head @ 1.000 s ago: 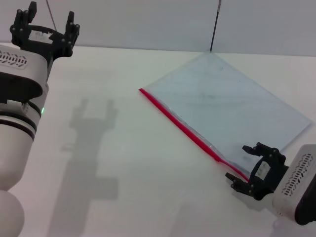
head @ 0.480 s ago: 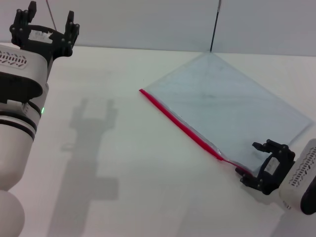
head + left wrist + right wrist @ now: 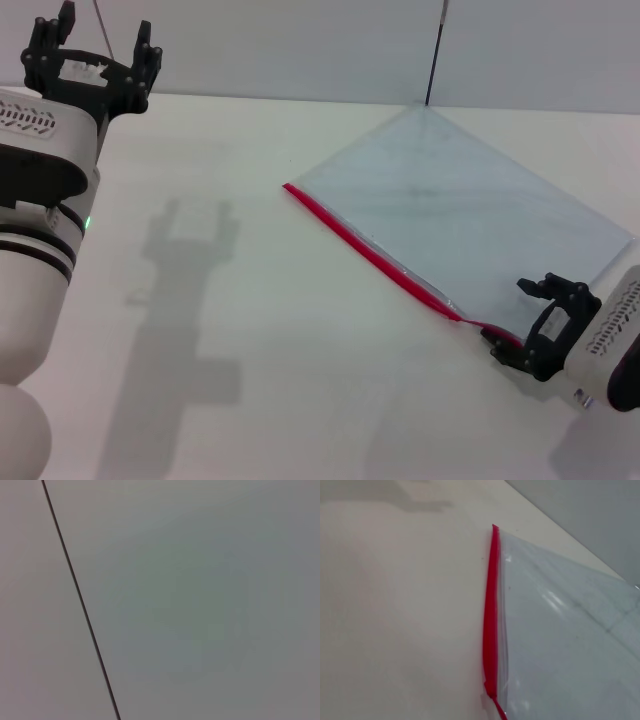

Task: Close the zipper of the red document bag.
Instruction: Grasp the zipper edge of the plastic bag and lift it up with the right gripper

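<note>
One red document bag (image 3: 470,225), one zipper (image 3: 375,255)

The red document bag (image 3: 470,235), a translucent pale blue-grey pouch, is lying flat, set diagonally; the zipper (image 3: 375,258), a thin bright red strip, is running along its long edge facing the robot's left.

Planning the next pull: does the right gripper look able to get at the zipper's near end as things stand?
Probably yes. The right gripper sits right at the near end of the zipper, nothing lies between them, and the bag lies flat on the table. Actual contact is unclear.
</note>
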Motion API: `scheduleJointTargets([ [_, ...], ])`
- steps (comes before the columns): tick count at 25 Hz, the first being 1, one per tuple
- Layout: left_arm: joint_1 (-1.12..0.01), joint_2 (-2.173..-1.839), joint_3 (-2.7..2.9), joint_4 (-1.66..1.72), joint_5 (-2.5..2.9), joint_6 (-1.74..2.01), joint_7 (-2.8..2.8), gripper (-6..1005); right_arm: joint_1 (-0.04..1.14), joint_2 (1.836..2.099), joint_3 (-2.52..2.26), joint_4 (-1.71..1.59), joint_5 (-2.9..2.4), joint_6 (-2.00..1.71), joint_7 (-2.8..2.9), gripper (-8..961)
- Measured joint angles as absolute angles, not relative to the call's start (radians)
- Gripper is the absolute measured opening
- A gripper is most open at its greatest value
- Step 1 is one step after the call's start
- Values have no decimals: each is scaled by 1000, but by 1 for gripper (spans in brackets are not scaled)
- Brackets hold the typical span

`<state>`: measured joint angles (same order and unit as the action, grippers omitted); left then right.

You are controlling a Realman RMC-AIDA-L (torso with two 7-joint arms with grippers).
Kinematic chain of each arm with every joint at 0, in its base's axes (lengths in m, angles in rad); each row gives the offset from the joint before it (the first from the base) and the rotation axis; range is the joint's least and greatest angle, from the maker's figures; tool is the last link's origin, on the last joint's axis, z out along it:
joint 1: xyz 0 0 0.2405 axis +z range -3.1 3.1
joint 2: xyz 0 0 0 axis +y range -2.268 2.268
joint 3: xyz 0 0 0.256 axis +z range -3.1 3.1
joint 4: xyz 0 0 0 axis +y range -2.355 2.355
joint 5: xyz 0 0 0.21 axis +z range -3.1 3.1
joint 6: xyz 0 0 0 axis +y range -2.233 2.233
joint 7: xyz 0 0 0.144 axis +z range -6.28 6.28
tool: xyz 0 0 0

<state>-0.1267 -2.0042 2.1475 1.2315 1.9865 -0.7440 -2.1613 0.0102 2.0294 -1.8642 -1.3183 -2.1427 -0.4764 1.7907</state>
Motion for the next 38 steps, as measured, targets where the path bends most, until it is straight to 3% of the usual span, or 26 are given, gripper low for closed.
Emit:
scheduleJointTargets([
  [10, -128, -2005, 2148, 1230, 1987, -744, -2161, 745, 18, 2029, -1842, -1324, -2149, -475, 1810, 591],
  [26, -129, -2005, 2147, 1231, 1987, -744, -2151, 743, 41, 2029, -1804, -1324, -2169, -477, 1895, 272],
  [38, -130, -2005, 2148, 1232, 1987, -740, -2151, 742, 76, 2029, -1815, -1322, -2380, -502, 2112, 225],
])
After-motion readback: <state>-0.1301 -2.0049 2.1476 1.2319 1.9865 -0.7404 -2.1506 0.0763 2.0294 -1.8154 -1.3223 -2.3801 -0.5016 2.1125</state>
